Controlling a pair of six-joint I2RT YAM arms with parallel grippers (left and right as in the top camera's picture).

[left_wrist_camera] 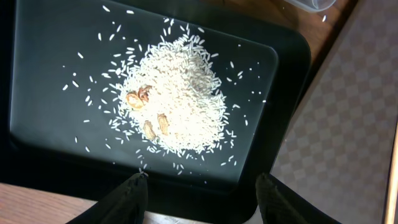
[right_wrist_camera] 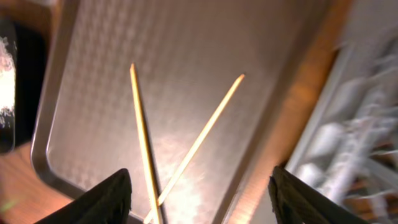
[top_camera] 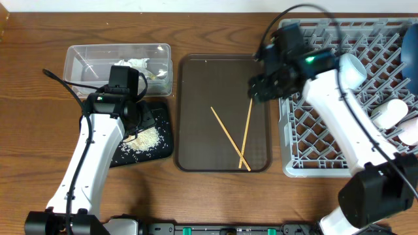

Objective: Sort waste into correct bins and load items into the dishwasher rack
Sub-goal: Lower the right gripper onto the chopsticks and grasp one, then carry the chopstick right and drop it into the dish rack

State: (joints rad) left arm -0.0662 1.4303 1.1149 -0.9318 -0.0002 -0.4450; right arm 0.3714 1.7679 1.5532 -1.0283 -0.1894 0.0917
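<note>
**Chopsticks lie crossed on the brown tray**

The two thin wooden chopsticks (top_camera: 230, 138) (right_wrist_camera: 143, 134) lie flat on the big brown serving tray (top_camera: 202, 85) (right_wrist_camera: 186, 50). They cross each other near the tray's front edge.

The right gripper (top_camera: 261, 88) (right_wrist_camera: 202, 186) hangs over the tray's back right corner, beside the large square grey plastic rack (top_camera: 313, 143). Its two fingers (right_wrist_camera: 115, 193) are spread wide, and it holds nothing.

A big dark-blue round dish (top_camera: 410, 46) stands in the rack's far corner.

The heap of loose white rice grains (top_camera: 147, 139) (left_wrist_camera: 174, 93) sits in the shallow black tray (top_camera: 163, 124) (left_wrist_camera: 50, 93). A few small brown bits (left_wrist_camera: 146, 96) lie on the heap.

The left gripper (top_camera: 140, 119) (left_wrist_camera: 202, 186) hangs above this tray. Its fingers (left_wrist_camera: 134, 190) are apart and have nothing between them.

Behind the black tray is the clear plastic tub (top_camera: 75, 65). The crumpled white paper napkin (top_camera: 134, 64) is inside it.
</note>
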